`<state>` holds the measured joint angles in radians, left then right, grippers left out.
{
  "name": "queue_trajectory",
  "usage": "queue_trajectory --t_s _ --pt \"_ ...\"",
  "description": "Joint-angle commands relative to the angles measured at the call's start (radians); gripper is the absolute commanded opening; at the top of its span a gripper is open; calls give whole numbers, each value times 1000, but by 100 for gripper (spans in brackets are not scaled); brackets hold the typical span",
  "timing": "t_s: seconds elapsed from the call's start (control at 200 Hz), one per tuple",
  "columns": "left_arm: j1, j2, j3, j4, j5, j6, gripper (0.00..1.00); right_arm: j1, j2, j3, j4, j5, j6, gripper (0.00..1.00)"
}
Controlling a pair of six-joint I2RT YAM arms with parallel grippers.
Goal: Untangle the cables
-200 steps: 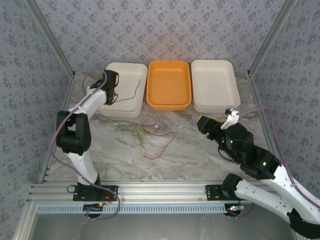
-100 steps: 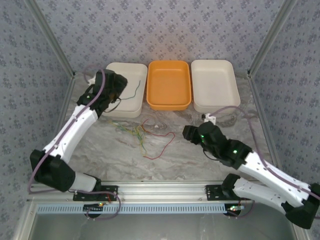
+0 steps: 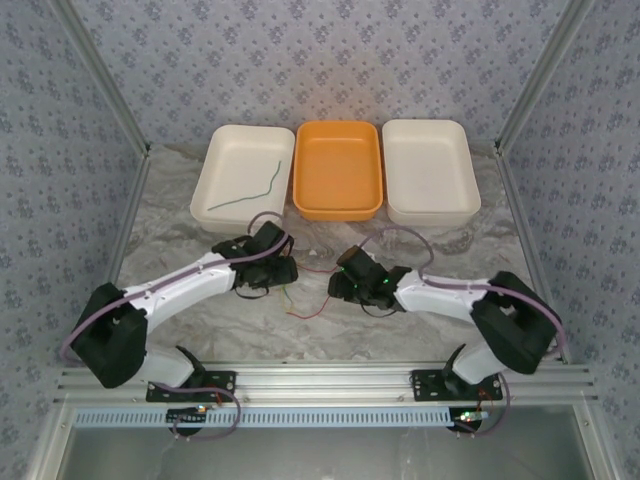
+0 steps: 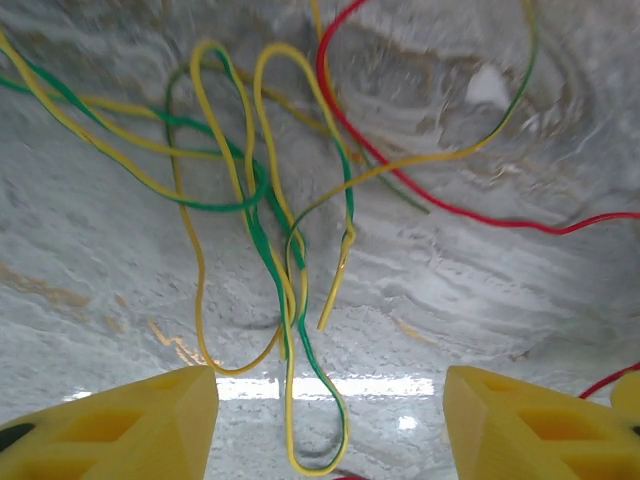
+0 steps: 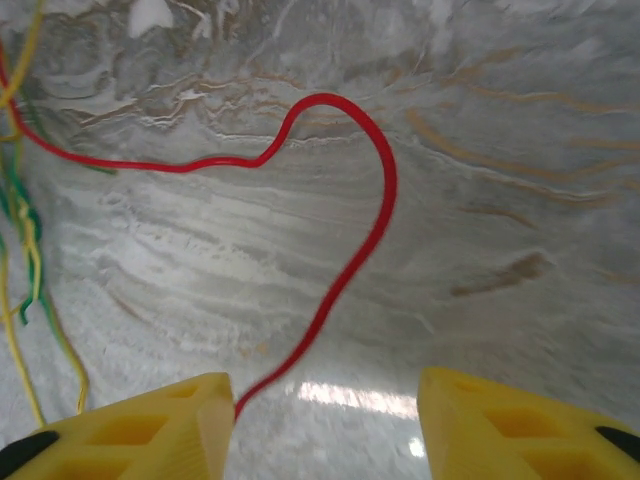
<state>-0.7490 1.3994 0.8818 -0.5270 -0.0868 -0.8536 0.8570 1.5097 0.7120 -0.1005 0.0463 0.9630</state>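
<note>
Both arms have swung down to the table's (image 3: 250,335) middle, left gripper (image 4: 330,400) and right gripper (image 5: 320,400) open-jawed over the tangled cables (image 4: 270,250), poised to pull another free.

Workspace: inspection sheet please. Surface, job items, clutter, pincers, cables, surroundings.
Surface: marbled table, no spills seen.
Job's things: yellow and green wires tangled on the table; red wire looping beside them; dark green wire lying alone in the left cream tray. Orange tray and right cream tray hold nothing.
Clutter: nothing seen.
Grippers: left pincer open over the tangle; right pincer open over the red wire.
Cables: purple-grey arm cables run along the arms.
Surroundings: patterned wall panels, metal frame rail.
</note>
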Motion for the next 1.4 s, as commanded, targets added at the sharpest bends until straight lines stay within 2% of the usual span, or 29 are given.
queue_trajectory --t_s 0.0,0.075,0.16,0.265,0.32,0.385,0.475,0.52,0.615,0.734,0.854,1.029,1.099,1.179,1.219,1.264,1.394 --pt "-28 38 -17 131 50 -15 64 -12 67 52 81 -33 49 49" --pt "-37 91 8 146 28 9 64 -21 95 53 99 -31 61 44" --pt "-37 171 57 71 -68 36 62 -32 106 55 93 -20 64 36" --pt "-31 259 69 67 -109 54 60 -39 90 57 61 9 46 9" --pt "-31 299 69 100 -101 53 59 -39 70 59 34 27 33 0" --pt "-30 340 70 129 -123 40 50 -39 32 62 -9 55 16 0" --pt "-21 382 73 109 -216 -11 13 -40 -39 74 -95 111 -4 0" --pt "-6 385 58 114 -227 -37 0 -42 -83 86 -155 144 -26 0" --pt "28 364 13 158 -207 -60 0 -57 -180 112 -289 217 -82 0" --pt "53 313 -18 171 -202 -67 0 -128 -331 122 -428 273 -156 0" --pt "67 269 -24 183 -181 -65 0 -227 -468 137 -492 255 -245 0" --pt "67 200 -1 184 -134 -63 0 -317 -546 187 -532 191 -366 0" --pt "61 137 0 185 -121 -62 11 -328 -563 210 -535 173 -397 0" --pt "53 32 3 176 -121 -62 43 -341 -570 240 -541 144 -424 0" --pt "48 -25 10 170 -123 -58 54 -342 -571 249 -535 124 -437 0" --pt "47 -81 22 159 -116 -48 61 -344 -571 259 -524 96 -453 0" --pt "41 -185 81 154 -38 13 73 -345 -563 269 -462 7 -490 0"
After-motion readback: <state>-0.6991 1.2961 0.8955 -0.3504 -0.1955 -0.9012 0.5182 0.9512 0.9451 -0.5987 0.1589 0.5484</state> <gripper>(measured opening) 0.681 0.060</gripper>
